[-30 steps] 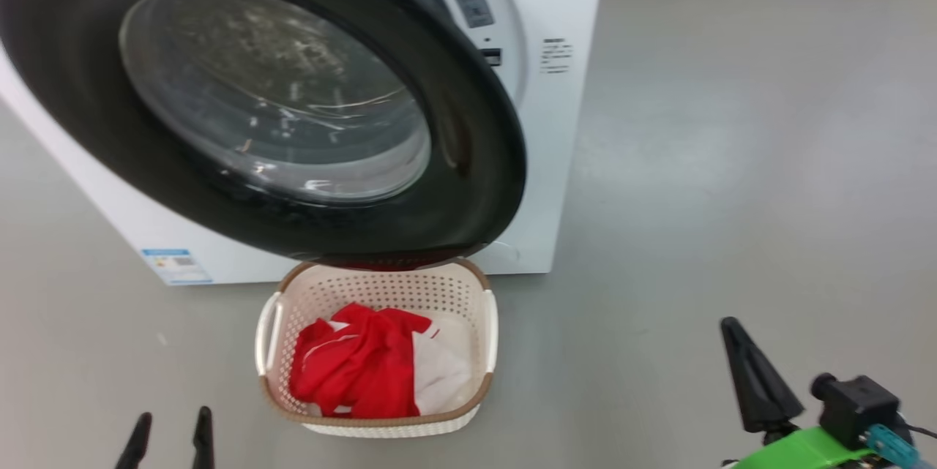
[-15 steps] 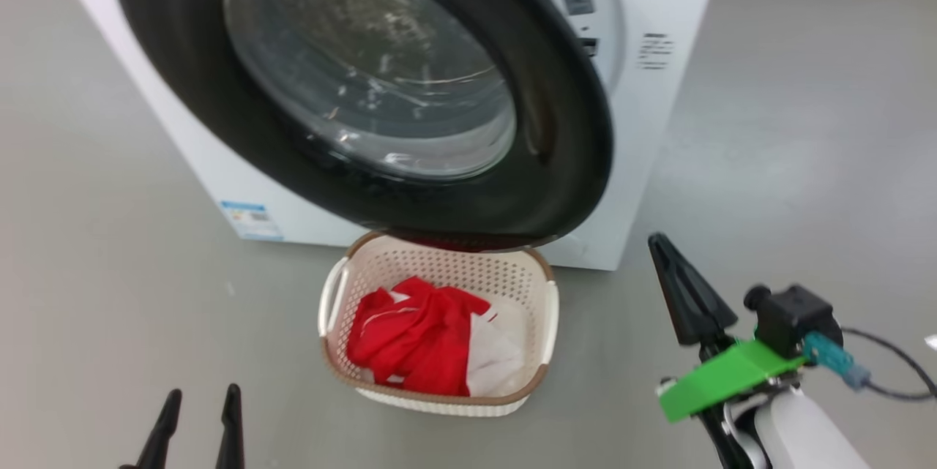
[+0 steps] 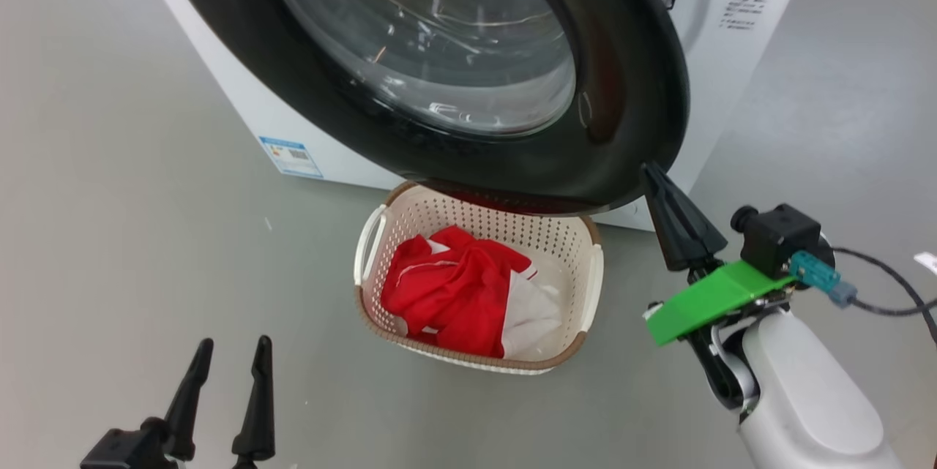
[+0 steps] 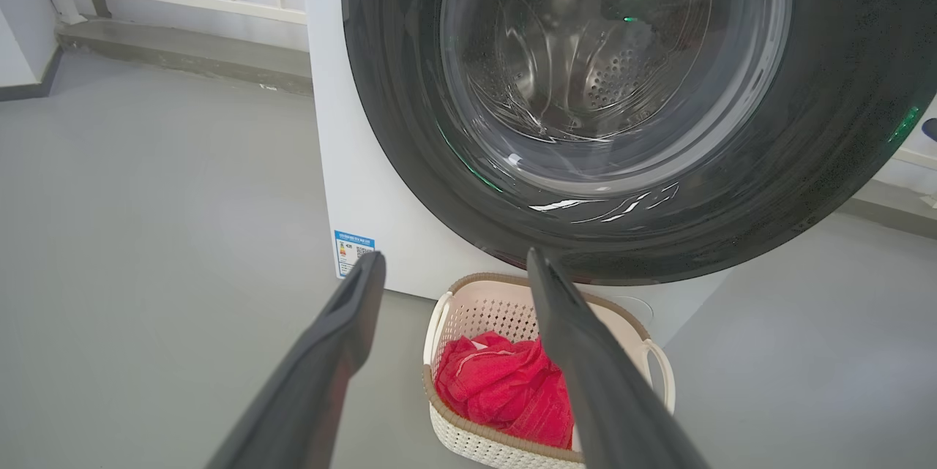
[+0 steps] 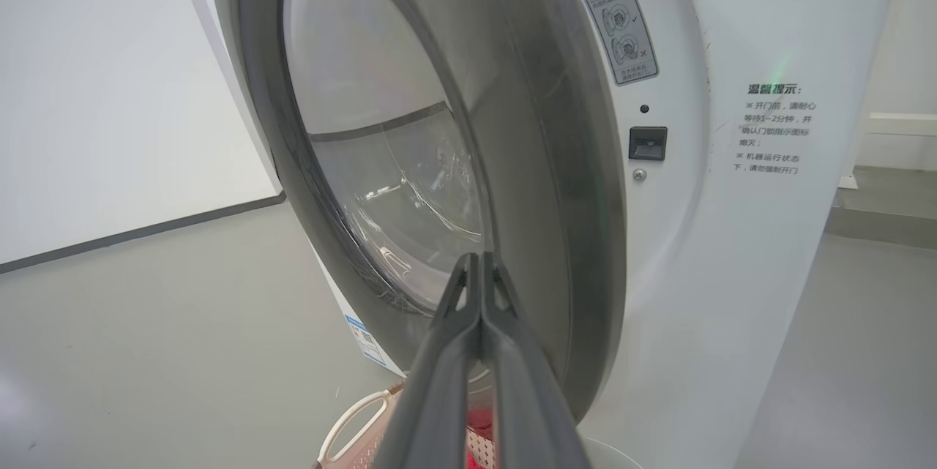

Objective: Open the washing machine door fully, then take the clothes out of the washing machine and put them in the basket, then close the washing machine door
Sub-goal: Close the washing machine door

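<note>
Washing machine door closing looks like the one step left, and the layout fits that. Nearest, the left gripper (image 3: 233, 343) hangs low over the plain grey floor (image 3: 146, 162) with its two long dark fingers spread wide and empty, well apart from everything; it seems parked out of the way. Beyond it, the small cream perforated plastic basket with a brown woven-look rim (image 3: 556, 242) sits on the floor right under the door's lower edge, probably for a short drop, and the bright red fabric clothes with white panels (image 3: 457, 293) lie bundled inside. The right gripper (image 3: 651, 176) has its fingers pressed together into one wedge, likely for pushing. Its tip is just beside the lower right rim of the large round glossy black door with its clear glass centre (image 3: 439, 37); contact cannot be told. That door stands angled out from the big white boxy washing machine (image 3: 732, 74) behind.
</note>
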Controlling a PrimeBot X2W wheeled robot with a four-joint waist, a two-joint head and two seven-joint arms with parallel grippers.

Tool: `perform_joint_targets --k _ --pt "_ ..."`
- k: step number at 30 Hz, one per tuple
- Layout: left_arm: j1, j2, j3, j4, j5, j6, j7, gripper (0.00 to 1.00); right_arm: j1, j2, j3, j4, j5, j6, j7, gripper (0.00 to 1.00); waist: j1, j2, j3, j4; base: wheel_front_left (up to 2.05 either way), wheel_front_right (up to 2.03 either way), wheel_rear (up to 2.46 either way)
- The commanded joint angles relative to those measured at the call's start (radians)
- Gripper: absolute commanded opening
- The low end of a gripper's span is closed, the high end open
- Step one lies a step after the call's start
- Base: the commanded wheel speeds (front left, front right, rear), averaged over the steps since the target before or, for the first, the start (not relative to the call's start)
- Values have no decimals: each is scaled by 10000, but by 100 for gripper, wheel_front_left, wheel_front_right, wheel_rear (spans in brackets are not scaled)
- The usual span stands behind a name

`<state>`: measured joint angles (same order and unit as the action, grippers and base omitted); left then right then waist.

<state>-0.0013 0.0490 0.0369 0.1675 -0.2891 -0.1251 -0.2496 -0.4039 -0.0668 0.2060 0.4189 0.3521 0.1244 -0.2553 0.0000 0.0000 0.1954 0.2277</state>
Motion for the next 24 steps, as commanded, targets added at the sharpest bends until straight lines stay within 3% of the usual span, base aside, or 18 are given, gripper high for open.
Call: perform_joint_targets --k 1,24 --pt "-358 94 301 -195 -122 -56 -122 100 -474 99 188 -120 19 63 -65 0 0 0 299 215 0 0 0" --pt "-1295 66 -117 -398 -287 -56 -122 100 -2512 -49 -1192 80 -215 63 -65 0 0 0 1646 613 0 0 0"
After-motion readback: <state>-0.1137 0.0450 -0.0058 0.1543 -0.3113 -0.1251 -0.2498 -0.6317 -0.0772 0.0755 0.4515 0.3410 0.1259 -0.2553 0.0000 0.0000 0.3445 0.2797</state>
